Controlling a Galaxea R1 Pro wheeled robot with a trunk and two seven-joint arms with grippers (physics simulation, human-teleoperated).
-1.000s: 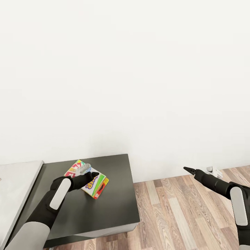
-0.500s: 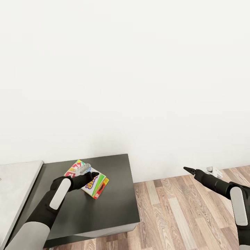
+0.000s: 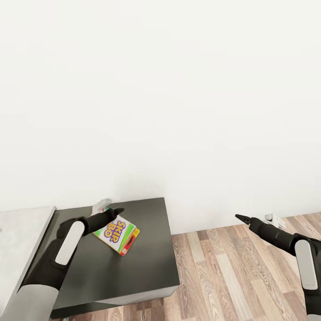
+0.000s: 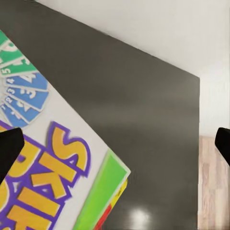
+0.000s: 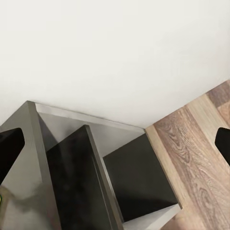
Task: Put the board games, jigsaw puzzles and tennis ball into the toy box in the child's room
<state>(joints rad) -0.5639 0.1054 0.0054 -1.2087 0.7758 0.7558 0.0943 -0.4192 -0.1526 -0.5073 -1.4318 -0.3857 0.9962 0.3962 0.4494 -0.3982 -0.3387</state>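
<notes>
The left wrist view reads the Skip-Bo box [image 4: 57,177] between spread, empty fingertips, while the left gripper [image 3: 117,211] reaches low over the dark cabinet [image 3: 147,263].

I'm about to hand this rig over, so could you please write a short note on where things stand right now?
Left gripper: open, empty, hovering over the Skip-Bo game.
Right gripper: held out over the wood floor, carrying nothing; open in its wrist view.
The Skip-Bo game lies flat on the dark cabinet top, ungripped.
Done: nothing confirmed here.
Left: grasp the game and carry it to the toy box.
</notes>
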